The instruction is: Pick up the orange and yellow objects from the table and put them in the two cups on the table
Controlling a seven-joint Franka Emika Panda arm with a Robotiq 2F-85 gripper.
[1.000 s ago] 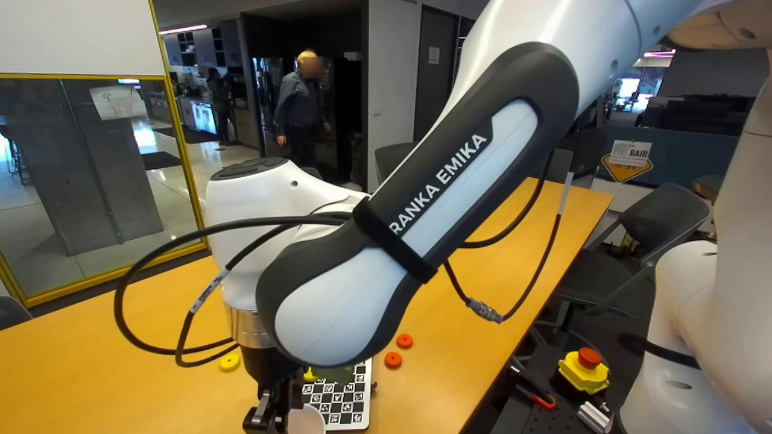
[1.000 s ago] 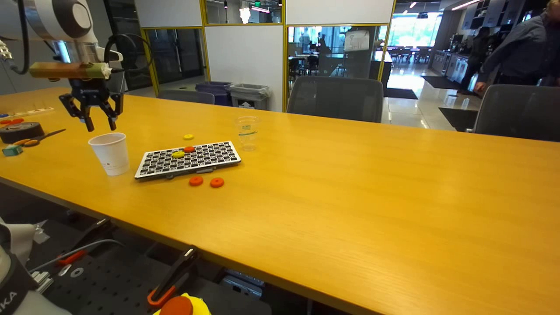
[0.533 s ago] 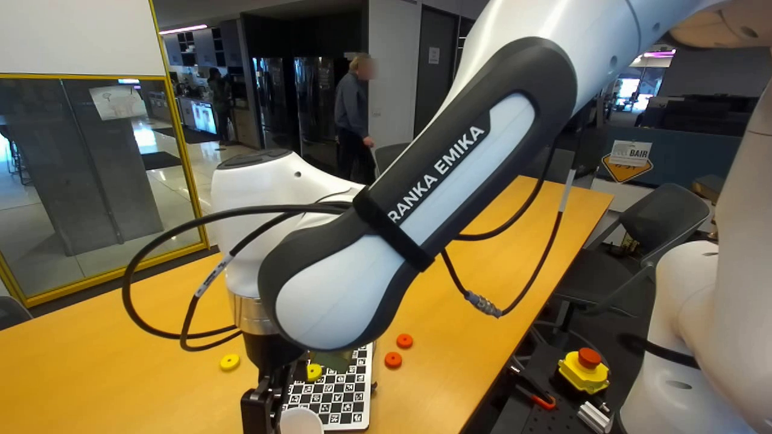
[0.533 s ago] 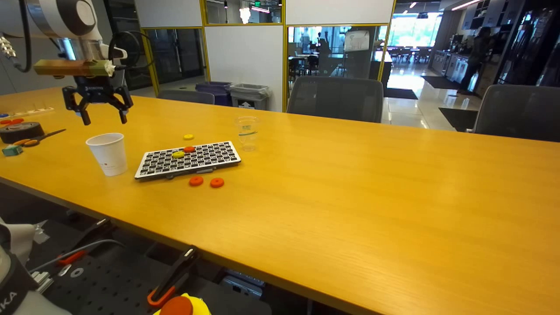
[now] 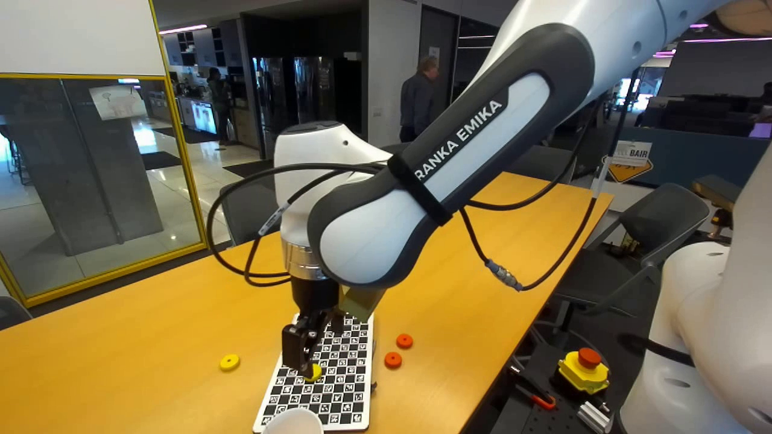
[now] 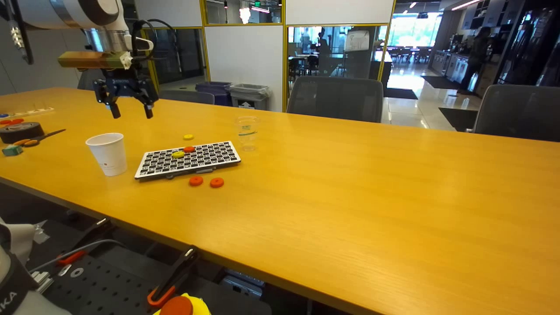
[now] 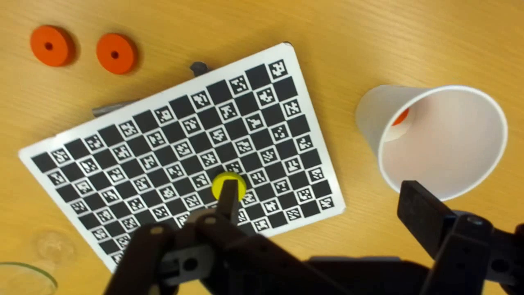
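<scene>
The white cup (image 6: 108, 155) stands upright on the table (image 6: 350, 197), and the wrist view shows an orange piece (image 7: 400, 118) inside it. My gripper (image 7: 319, 184) is open and holds nothing, hanging in the air above the checkered mat and beside the cup. A yellow piece (image 6: 178, 154) and an orange piece (image 6: 189, 149) lie on the mat; a finger partly covers the yellow one in the wrist view. Two more orange pieces, one nearer (image 6: 196, 180) and its neighbour (image 6: 217, 182), lie off the mat. Another yellow piece (image 6: 188, 137) rests beyond it. The clear cup (image 6: 248, 139) stands past the mat.
The checkered mat (image 6: 214, 153) lies between the two cups. Black tape (image 6: 21, 132), scissors (image 6: 48, 134) and a green block (image 6: 12, 150) sit at the table's far end. A yellow box with a red button (image 5: 584, 371) is off the table. Chairs stand around.
My gripper has opened wider, risen and moved from above the white cup towards the mat. The white cup has shifted slightly. A person in the background has walked on.
</scene>
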